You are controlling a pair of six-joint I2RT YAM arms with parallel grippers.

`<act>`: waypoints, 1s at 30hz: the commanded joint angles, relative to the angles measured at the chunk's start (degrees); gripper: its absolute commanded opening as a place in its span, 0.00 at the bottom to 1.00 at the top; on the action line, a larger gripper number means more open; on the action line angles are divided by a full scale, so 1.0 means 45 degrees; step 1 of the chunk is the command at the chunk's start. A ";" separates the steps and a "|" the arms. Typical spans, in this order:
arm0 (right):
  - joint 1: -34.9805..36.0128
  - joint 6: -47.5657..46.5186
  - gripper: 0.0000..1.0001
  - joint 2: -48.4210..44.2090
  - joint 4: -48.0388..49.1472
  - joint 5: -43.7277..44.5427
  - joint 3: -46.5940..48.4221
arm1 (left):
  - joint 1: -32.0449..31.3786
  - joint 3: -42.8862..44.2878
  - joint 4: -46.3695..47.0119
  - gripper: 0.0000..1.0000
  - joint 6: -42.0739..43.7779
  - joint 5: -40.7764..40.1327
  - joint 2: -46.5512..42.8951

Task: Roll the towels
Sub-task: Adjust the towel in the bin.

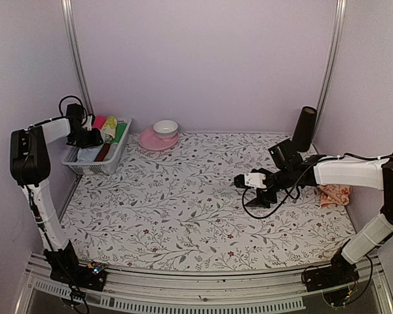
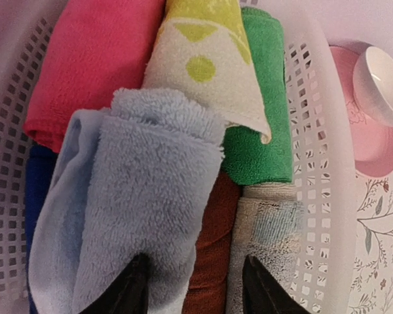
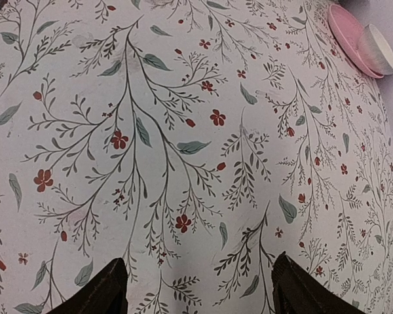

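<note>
I see the pale blue towel [image 2: 144, 216] rolled in the crowded basket [image 2: 321, 163] at upper left, left gripper [image 2: 195, 275] jaws half-spread, gripping nothing, over its near end; the peach towel [image 1: 334, 194] lies at the bench's right edge, and the right gripper [image 3: 200, 268] jaws are wide and empty over open sheet [image 3: 183, 131].

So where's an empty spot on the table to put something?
The big middle of the flowery sheet, between the basket and the right tool, is bare. Crowded: the full basket, the pink plate, the right edge by the peach towel.
</note>
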 commanded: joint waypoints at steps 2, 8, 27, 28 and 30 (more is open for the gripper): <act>0.0117 -0.0015 0.76 0.0193 -0.0164 0.0025 0.0316 | -0.0162 -0.0014 -0.0303 0.51 0.0405 -0.1090 0.0162; 0.0118 -0.0034 0.76 0.0150 -0.0186 -0.0003 0.0319 | -0.0163 0.0067 -0.0599 0.53 0.0661 -0.1631 0.0442; 0.0121 -0.0054 0.76 0.0076 -0.0218 -0.0042 0.0310 | 0.0121 0.0553 -0.1637 0.56 0.0969 -0.3313 0.1694; 0.0129 -0.0069 0.76 0.0066 -0.0222 -0.0059 0.0313 | 0.0156 0.0575 -0.1666 0.56 0.0977 -0.3340 0.1751; 0.0131 -0.0066 0.76 0.0042 -0.0228 -0.0062 0.0317 | 0.0221 0.0547 -0.1685 0.53 0.0952 -0.3362 0.1807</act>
